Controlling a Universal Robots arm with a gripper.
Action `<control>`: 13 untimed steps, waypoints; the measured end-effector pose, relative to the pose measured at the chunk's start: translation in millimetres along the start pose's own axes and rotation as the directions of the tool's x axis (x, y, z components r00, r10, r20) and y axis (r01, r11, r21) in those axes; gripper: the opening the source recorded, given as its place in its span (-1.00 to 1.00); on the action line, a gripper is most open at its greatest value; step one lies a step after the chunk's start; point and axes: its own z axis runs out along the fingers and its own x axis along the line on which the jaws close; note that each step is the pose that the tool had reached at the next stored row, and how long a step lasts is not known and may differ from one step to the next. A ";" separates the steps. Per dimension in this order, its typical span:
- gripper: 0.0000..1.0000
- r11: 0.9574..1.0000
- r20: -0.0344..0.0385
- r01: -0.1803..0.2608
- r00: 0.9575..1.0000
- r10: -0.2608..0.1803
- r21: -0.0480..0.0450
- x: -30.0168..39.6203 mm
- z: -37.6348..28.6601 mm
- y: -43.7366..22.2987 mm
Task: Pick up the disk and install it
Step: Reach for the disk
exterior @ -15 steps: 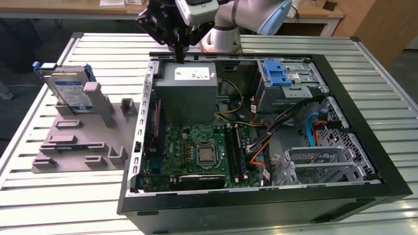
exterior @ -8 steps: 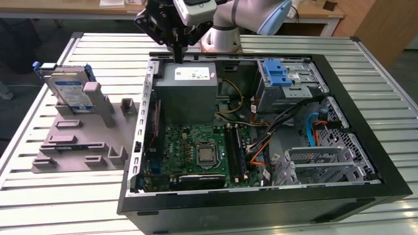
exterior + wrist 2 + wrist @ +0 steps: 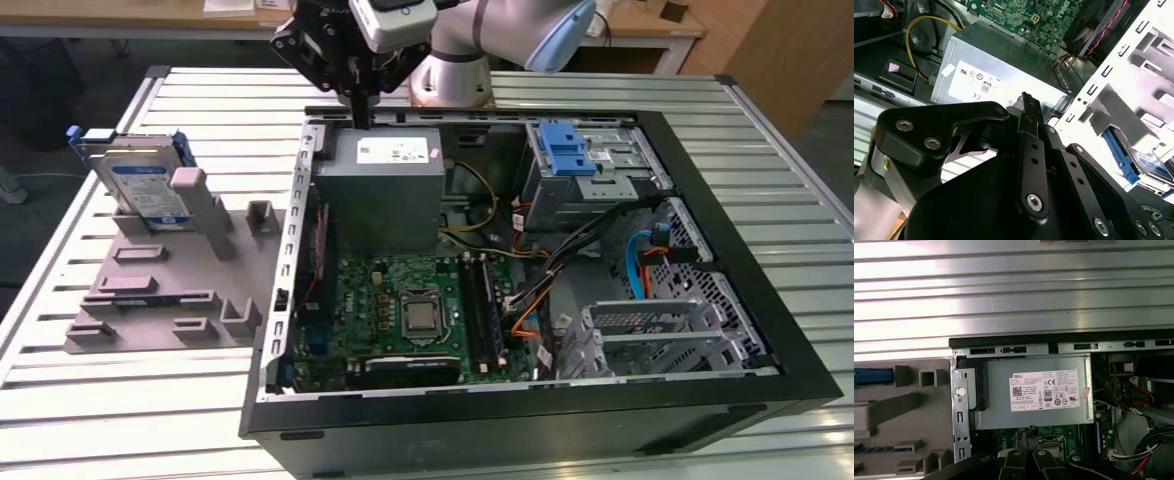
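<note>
The disk [image 3: 144,185], a silver drive with a white-and-blue label in a blue bracket, stands on edge in a grey holder [image 3: 160,290] on the exterior view's left, outside the computer case. Its blue bracket also shows in the second wrist view [image 3: 1121,160] and the first wrist view [image 3: 873,376]. My gripper [image 3: 362,112] hangs over the back edge of the case, above the power-supply box and well apart from the disk. In the second wrist view the black fingers [image 3: 1028,102] lie together, shut, with nothing between them.
The open black computer case [image 3: 747,260] lies on a slatted metal table [image 3: 134,400]. Inside are the grey power-supply box [image 3: 384,185], a green motherboard [image 3: 414,310], loose cables, and a drive cage with a blue latch strip [image 3: 567,150].
</note>
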 end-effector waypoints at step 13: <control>-0.79 1.000 0.000 0.000 1.000 0.000 0.000 5.5 0.7 1.1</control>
